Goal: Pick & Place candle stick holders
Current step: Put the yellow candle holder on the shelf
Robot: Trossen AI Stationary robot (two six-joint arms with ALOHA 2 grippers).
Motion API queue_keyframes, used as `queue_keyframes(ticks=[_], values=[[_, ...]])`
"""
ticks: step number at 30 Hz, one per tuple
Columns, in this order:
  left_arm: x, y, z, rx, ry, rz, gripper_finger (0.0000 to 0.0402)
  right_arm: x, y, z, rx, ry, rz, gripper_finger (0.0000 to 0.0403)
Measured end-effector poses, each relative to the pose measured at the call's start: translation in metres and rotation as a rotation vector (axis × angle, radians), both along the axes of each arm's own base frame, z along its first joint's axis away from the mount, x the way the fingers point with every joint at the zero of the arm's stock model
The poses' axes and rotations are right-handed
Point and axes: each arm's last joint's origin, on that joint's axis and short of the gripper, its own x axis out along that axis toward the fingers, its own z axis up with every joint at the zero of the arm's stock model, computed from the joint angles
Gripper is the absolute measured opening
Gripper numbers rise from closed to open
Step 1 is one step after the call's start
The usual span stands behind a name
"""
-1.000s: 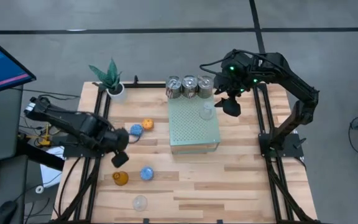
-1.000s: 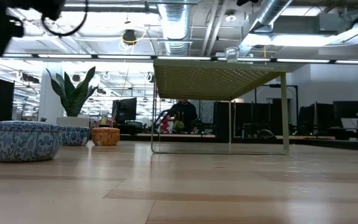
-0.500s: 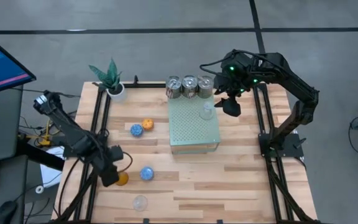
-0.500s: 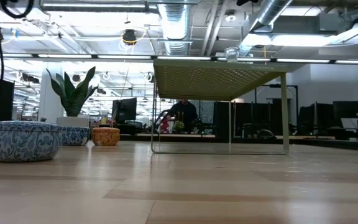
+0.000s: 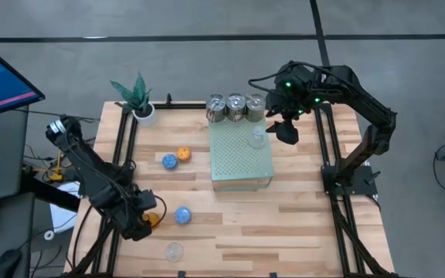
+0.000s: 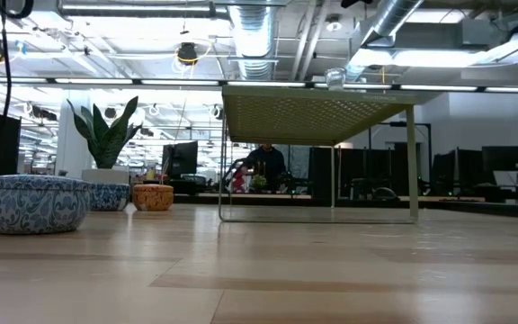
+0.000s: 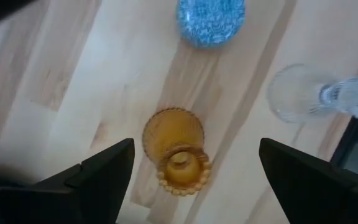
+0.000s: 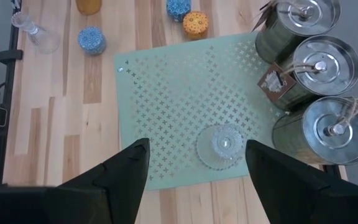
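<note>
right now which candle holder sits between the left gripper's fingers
The amber glass holder, centred between the open left gripper fingers. The blue holder and clear glass holder lie farther out.

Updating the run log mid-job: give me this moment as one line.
left gripper: fingers open, over amber glass holder | right gripper: fingers open, over clear glass holder on green perforated block | nothing held
</note>
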Motion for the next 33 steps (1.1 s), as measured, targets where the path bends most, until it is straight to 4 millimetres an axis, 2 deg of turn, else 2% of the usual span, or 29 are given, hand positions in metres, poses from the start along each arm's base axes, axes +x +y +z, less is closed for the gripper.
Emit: queue_keyframes(ticks=[9, 26, 33], values=[[-0.009, 0.003, -0.028, 0.030, 0.042, 0.020, 0.0346, 0.000, 0.000, 0.000, -0.002, -0.004, 0.003, 0.0256], [-0.009, 0.001, -0.032, 0.017, 0.029, 0.013, 0.0346, 0.000, 0.001, 0.000, -0.002, 0.006, 0.015, 0.0256], [-0.013, 0.002, -0.049, -0.023, 0.083, -0.005, 0.0346, -0.001, 0.001, -0.001, -0.001, 0.011, 0.015, 0.0256]])
